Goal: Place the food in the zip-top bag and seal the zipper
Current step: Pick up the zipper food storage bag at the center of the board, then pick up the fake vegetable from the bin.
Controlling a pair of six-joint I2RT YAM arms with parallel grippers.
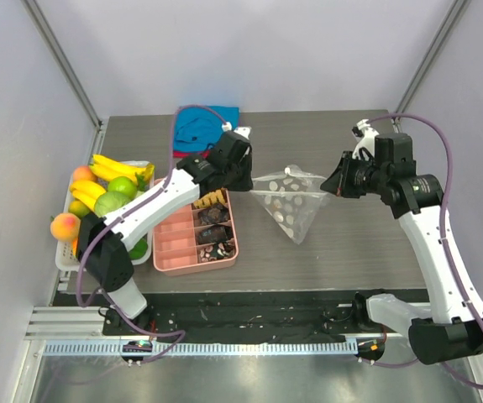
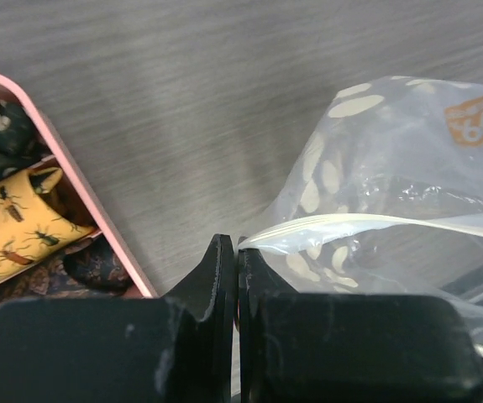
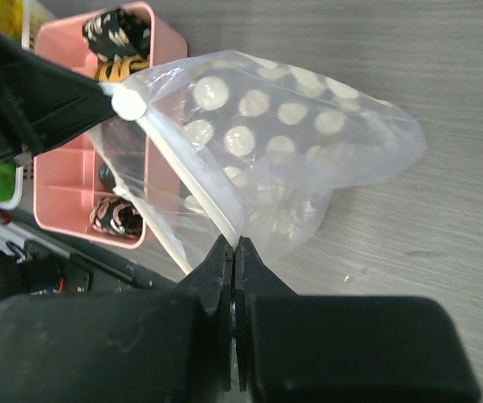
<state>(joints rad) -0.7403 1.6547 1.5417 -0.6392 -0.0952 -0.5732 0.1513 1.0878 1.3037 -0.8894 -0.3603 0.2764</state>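
Zip-top bag [image 1: 291,206]: corners pinched in closed jaws, left gripper [image 2: 238,245] at 9 o'clock, right gripper [image 3: 233,246] at 3; even tension along zipper [image 2: 375,222] advised.

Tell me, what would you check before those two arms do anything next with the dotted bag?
1. The left gripper is shut on the zip-top bag: ok.
2. The right gripper is shut on its opposite end: ok.
3. Bag held stretched between them: ok.
4. Food inside the bag: not ok; the fruit lies in the white basket.
5. The zipper is sealed: cannot tell.
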